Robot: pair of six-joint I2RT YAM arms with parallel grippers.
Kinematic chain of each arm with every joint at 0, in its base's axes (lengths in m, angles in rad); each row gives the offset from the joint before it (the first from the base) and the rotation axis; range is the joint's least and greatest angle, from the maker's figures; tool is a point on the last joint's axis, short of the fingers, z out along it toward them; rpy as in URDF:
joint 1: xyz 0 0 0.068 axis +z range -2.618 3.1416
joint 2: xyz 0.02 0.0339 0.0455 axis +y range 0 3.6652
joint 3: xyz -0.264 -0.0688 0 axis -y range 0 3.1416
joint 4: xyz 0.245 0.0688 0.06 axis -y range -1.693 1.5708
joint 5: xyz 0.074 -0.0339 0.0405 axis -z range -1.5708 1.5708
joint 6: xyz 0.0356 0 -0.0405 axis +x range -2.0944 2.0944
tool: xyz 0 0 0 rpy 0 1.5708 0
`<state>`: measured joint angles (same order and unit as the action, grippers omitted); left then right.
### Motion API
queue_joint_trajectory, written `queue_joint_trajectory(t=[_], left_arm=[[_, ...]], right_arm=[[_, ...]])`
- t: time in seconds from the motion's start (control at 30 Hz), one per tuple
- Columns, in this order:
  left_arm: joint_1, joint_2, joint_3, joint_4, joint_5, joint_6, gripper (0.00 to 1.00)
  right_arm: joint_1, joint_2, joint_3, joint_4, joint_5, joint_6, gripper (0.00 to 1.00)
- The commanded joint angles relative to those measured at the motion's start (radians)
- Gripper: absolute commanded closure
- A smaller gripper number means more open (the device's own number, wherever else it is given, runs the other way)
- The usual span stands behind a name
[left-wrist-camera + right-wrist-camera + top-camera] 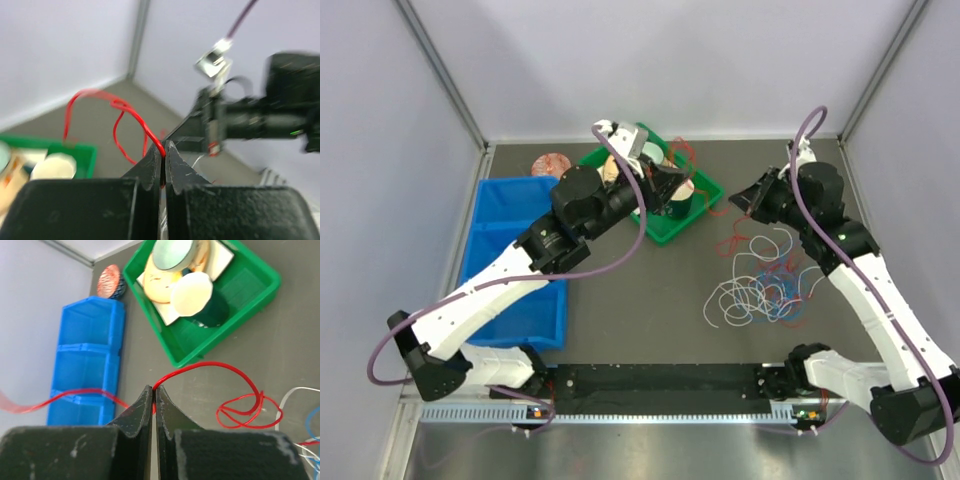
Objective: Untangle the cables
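Pinching the red cable (pixel 215 364), your left gripper (pixel 163 150) hangs over the tray (pixel 670 230); your right gripper (pixel 152 393), also clamped on it, sits right of the tray's edge, with the tangle (pixel 765 290) nearer.

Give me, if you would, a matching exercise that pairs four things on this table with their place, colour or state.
Things:
1. red cable
2. tangle of white and blue cables
3. tray
4. bin

Descriptions:
A. blue, at the left side of the table
B. green, holds a white-lidded cup
C. pinched in the left gripper and the right gripper
D. loose on the table, at its right side

Pairs: 1-C, 2-D, 3-B, 4-A
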<state>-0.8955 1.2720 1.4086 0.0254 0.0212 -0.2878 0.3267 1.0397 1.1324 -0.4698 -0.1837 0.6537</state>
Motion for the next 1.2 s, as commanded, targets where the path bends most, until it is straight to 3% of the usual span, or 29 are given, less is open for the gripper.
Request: queue_joint_trajectory(t=[0.0, 0.27, 0.3, 0.37, 0.4, 0.5, 0.7, 0.97, 1.03, 1.1, 1.17], left_arm=[[0.046, -0.081, -0.112, -0.114, -0.138, -0.013, 1.0], [0.199, -0.189, -0.339, -0.28, -0.193, -0.093, 1.0], [0.204, -0.186, -0.368, -0.269, -0.21, -0.087, 1.0], [0.208, -0.18, -0.448, -0.249, -0.25, -0.083, 1.0], [0.208, -0.171, -0.468, -0.224, -0.247, -0.085, 1.0], [0.21, -0.126, -0.504, -0.194, -0.198, -0.082, 1.0], [0.204, 0.031, -0.465, -0.211, -0.08, -0.059, 1.0], [0.109, 0.116, -0.453, -0.246, -0.044, -0.077, 1.0], [0.098, 0.132, -0.462, -0.263, -0.037, -0.085, 1.0], [0.09, 0.153, -0.462, -0.272, -0.032, -0.085, 0.93], [0.063, 0.171, -0.442, -0.291, -0.032, -0.082, 0.78]], right_arm=[[0.055, -0.021, -0.04, 0.131, -0.083, 0.078, 1.0], [0.294, 0.16, -0.105, 0.292, -0.108, 0.179, 1.0], [0.295, 0.196, -0.099, 0.295, -0.134, 0.187, 0.83], [0.295, 0.252, -0.085, 0.277, -0.149, 0.172, 0.6], [0.295, 0.256, -0.082, 0.249, -0.142, 0.163, 0.36], [0.288, 0.229, -0.08, 0.188, -0.082, 0.123, 0.13], [0.238, 0.099, -0.144, 0.077, 0.016, 0.08, 0.11], [-0.023, -0.098, -0.246, -0.069, 0.073, -0.018, 0.1], [-0.031, -0.113, -0.247, -0.096, 0.098, -0.031, 0.1], [-0.031, -0.121, -0.255, -0.098, 0.104, -0.032, 0.1], [-0.029, -0.104, -0.253, -0.098, 0.101, -0.029, 0.1]])
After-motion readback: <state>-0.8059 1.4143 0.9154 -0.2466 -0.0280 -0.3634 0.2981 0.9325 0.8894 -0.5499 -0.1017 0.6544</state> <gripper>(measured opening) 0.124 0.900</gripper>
